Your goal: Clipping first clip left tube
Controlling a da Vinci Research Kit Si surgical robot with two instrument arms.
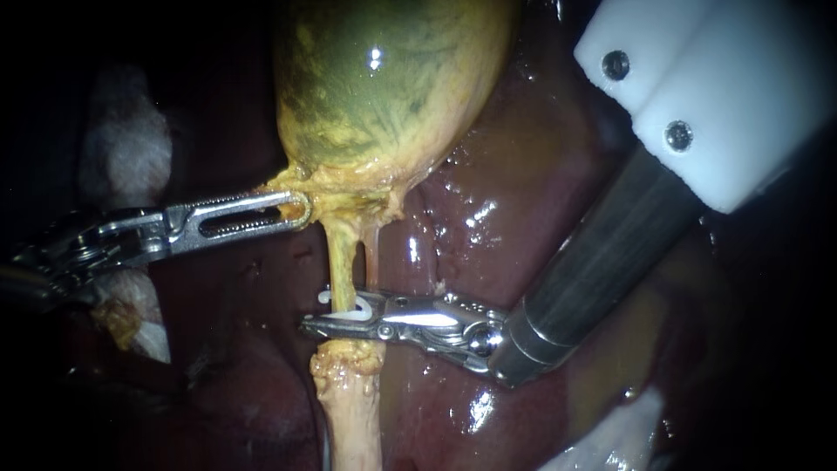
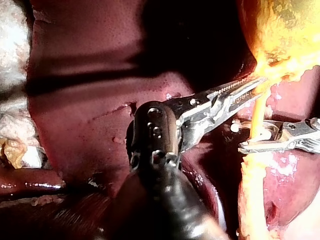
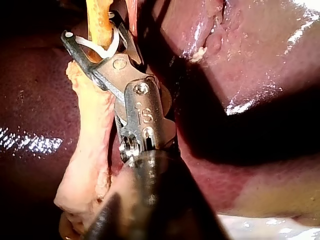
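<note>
The yellow-green gallbladder point(image 1: 384, 87) hangs over the dark red liver point(image 1: 514, 201). From its neck two tubes run down: a yellow left tube point(image 1: 342, 253) and a thin reddish right tube point(image 1: 371, 257). My left instrument point(image 1: 296, 209) comes in from the left with its slotted jaws shut on the yellow tissue at the gallbladder's neck point(image 2: 272, 70). My right instrument point(image 1: 318, 312) reaches across from the right. Its jaws stand apart and hold a white clip point(image 1: 353, 307) that curves around the left tube point(image 3: 98, 20). The clip point(image 3: 107, 50) is still spread wide.
White gauze point(image 1: 126, 148) lies at the far left behind the left instrument, and more gauze point(image 1: 610, 440) lies at the lower right. The right instrument's white housing point(image 1: 706, 87) fills the upper right. Below the clip the tube widens into a fatty stump point(image 1: 353, 401).
</note>
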